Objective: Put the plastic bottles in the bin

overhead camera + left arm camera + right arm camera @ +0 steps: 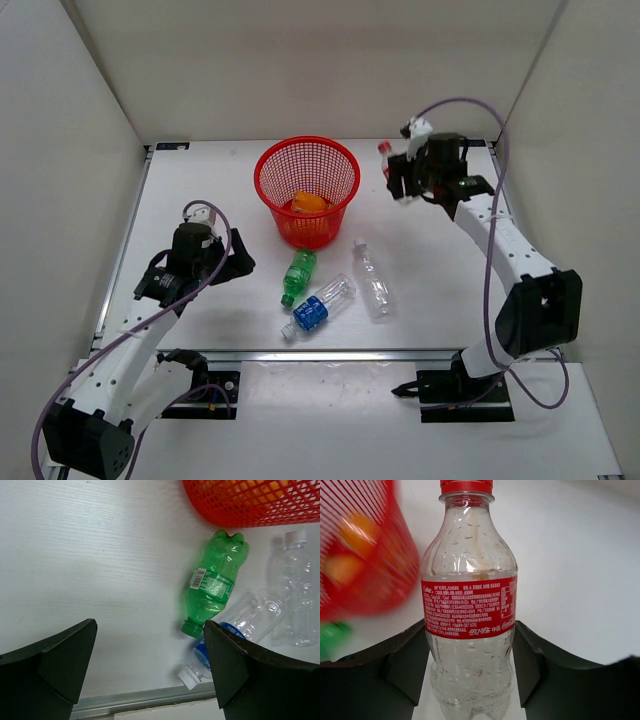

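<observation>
On the white table (pixel 200 190): plain pale walls (pixel 320 60) close it in at the top, left and right of the top view. A metal rail (pixel 330 352) runs along the near edge, low in frame.

- The bin (pixel 306 141) sits upper centre, upright. An orange-filled bottle (pixel 309 202) lies inside; can't tell how many are in there.
- Three bottles lie on their sides just below the bin, centre frame.
- The green bottle (pixel 297 275) has its base close to the bin wall and its cap pointing down-frame.
- The blue-label bottle (pixel 318 307) lies diagonal, with its white cap toward lower left, right by the green cap.
- The plain clear bottle (pixel 371 282) is right of both, cap toward the top.
- The left gripper (pixel 150 629) is left of centre with fingers spread wide, holding nothing. It sits above bare table, aimed at the green bottle. Nothing sits between them.
- The right gripper (pixel 470 630) is upper right, raised, just right of the bin rim. Its fingers are clamped on the label band of the red-cap bottle (pixel 469 580), cap pointing away from the wrist. The bin shows as a red blur at the left edge of the right wrist view.
- Purple cables (pixel 487 250) loop off both arms, clear of the bottles.
</observation>
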Controlling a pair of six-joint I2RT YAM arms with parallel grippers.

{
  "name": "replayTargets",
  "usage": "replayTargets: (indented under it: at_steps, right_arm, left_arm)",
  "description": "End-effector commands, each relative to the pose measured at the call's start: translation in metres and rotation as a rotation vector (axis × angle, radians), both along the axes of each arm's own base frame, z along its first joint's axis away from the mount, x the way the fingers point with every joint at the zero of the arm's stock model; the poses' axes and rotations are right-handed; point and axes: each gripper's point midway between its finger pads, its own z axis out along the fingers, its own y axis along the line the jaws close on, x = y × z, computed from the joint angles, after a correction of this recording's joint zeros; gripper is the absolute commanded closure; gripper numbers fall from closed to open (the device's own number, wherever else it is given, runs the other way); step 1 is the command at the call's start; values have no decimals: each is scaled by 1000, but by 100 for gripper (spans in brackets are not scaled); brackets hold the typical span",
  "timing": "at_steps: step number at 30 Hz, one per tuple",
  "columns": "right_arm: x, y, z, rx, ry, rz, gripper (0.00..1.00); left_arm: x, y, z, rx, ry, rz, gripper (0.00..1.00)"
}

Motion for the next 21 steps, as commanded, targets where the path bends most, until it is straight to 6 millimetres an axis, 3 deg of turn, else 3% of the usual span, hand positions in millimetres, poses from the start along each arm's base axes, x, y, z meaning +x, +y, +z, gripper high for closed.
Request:
replayTargets:
  at_steps: [1,2,5,7,10,12,14,15,17,21]
  right_arm:
    - [4,45,136,169,-285,72,71]
    - [3,56,154,208,-308,99,71]
    - [-1,107,177,287,-335,242,70]
    - [0,146,169,344,-297,328,66]
    - [1,180,159,361,-261,393,64]
    - [2,196,147,360,-233,422,54]
    - [7,201,139,358,-206,418,46]
    - [7,203,151,363,-228,430,36]
    - [10,208,150,354,-209,430,14]
    - [3,202,186,380,-263,435,1]
  left_arm:
    - [-6,4,-10,15,31,-7,1]
    - [-8,5,-13,18,40,-10,1]
    - [-7,5,-8,12,18,-8,2]
    - [-8,4,-10,-1,18,3,1]
    - [-12,0,-12,-27,25,-8,1]
    - [-14,-4,-15,-49,22,-15,2]
    - [-13,-9,-12,-70,4,-26,2]
    - [-11,-11,-9,-69,-7,-37,1]
    - [-8,-15,-5,-76,-16,-42,2]
    - [0,-24,-7,-44,-14,-105,2]
